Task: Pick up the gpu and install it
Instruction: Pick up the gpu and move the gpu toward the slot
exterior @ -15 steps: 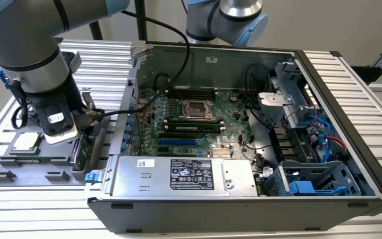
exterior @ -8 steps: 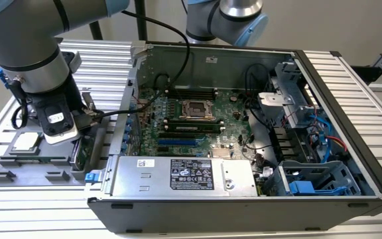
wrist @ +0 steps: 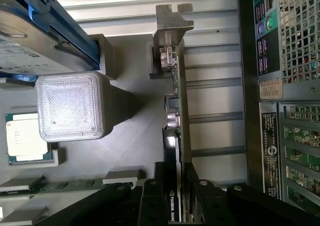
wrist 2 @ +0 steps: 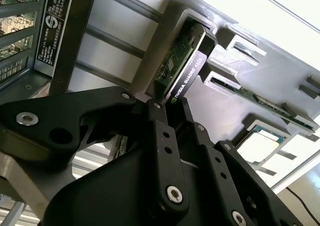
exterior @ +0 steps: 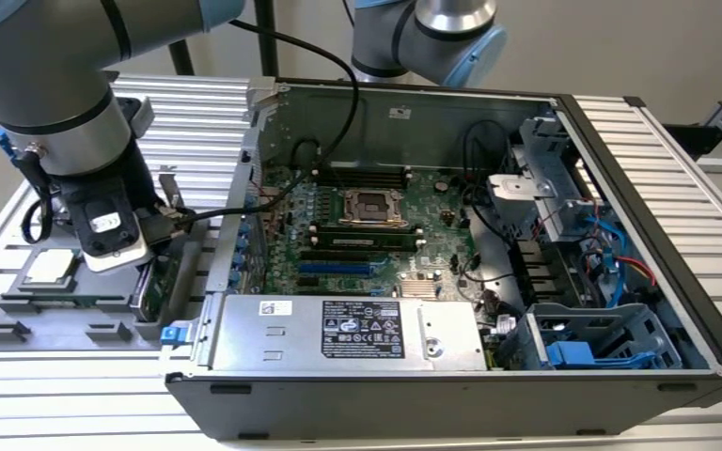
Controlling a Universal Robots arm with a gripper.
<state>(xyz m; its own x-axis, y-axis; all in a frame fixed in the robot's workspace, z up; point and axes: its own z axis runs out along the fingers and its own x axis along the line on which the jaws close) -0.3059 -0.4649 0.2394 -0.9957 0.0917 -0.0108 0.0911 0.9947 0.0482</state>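
The gpu (wrist: 176, 110) stands on edge in a slot of the grey fixture tray (exterior: 35, 329), its silver end bracket (wrist: 172, 18) pointing away from the wrist. In the second wrist view the gpu (wrist 2: 182, 65) shows its green board face and black lettered edge. My gripper (wrist: 175, 201) is shut on the gpu, one black finger (wrist: 155, 198) on the cooler side and the other on the board side. In the exterior view the gripper (exterior: 148, 252) hangs over the tray at that view's left, just outside the open computer case (exterior: 637, 188), with the gpu (exterior: 147, 289) below it.
A square silver CPU chip (exterior: 50, 268) lies in the tray beside the gpu. A hard drive in a blue frame (wrist: 40, 30) and a white ribbed block (wrist: 70, 105) stand nearby. The case's rear wall (wrist: 280, 85) runs close alongside. The motherboard (exterior: 361, 235) with blue slots lies in the case.
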